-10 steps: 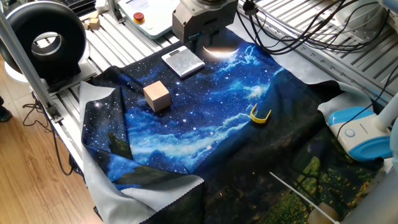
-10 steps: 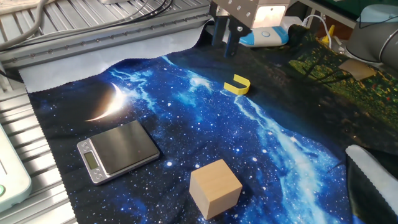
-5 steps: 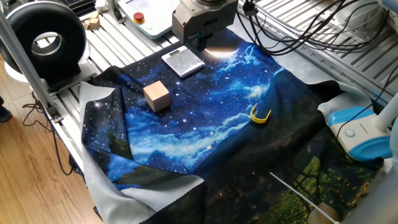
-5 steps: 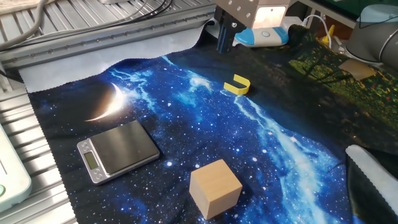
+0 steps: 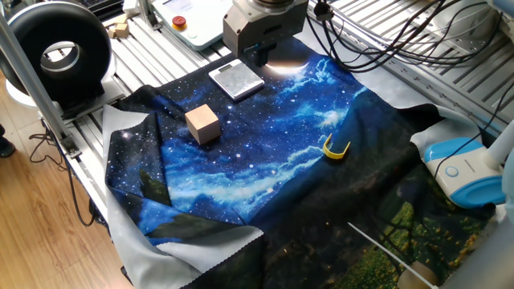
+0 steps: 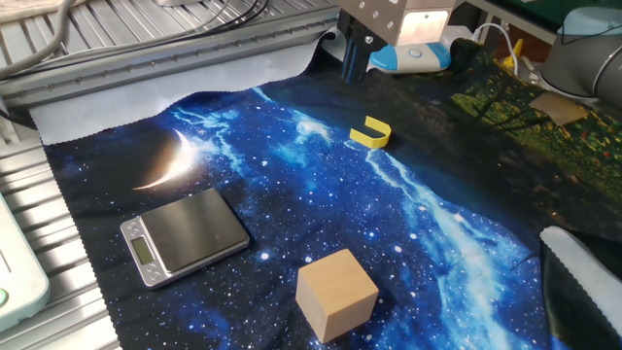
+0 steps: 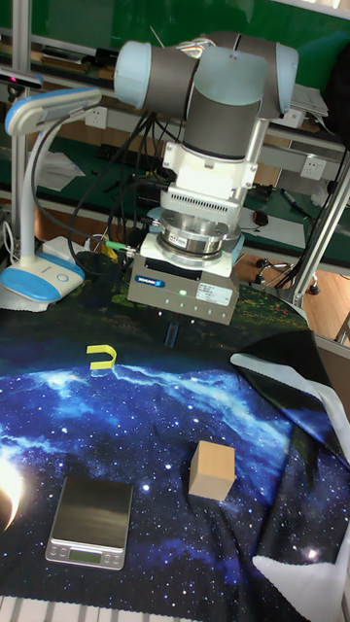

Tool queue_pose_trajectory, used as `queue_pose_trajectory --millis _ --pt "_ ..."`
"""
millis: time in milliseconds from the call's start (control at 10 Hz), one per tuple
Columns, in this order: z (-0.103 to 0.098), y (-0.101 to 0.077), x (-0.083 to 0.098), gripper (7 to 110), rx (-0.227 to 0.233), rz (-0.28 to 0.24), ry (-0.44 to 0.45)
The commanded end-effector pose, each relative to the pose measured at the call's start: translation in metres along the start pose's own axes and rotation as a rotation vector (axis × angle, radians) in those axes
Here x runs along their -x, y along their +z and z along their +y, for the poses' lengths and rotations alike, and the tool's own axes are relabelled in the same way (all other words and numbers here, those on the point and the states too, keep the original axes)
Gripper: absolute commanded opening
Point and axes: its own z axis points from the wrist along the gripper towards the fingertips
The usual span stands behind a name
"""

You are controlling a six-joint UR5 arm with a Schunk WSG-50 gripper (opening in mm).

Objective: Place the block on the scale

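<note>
Tan wooden cube block (image 6: 336,294) sits free on the starry cloth, near the flat silvery-grey scale (image 6: 185,235). Gripper (image 7: 172,333) hangs well apart, its jaws seemingly pressed together, empty, grasp not yet begun.

Block (image 6: 336,293) stands alone on cloth (image 6: 292,165), open room all sides. Scale (image 6: 185,235) plate bare, near block, apart. Yellow curved piece (image 6: 370,132) well apart from both. Gripper (image 6: 355,58) hangs above cloth's far edge.

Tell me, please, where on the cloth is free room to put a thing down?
The widest bare patch of cloth lies between the scale, the block and the yellow curved piece. More room runs right of the block. It is crowded at the far edge, where the gripper hangs near the blue-and-white device.
</note>
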Motion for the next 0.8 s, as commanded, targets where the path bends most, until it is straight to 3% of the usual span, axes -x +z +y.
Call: queue_pose_trajectory --millis 0,700 --pt "0.003 0.0 -0.003 7 0.015 0.012 -0.003" --pt "0.013 0.002 -0.004 7 0.05 0.016 0.026"
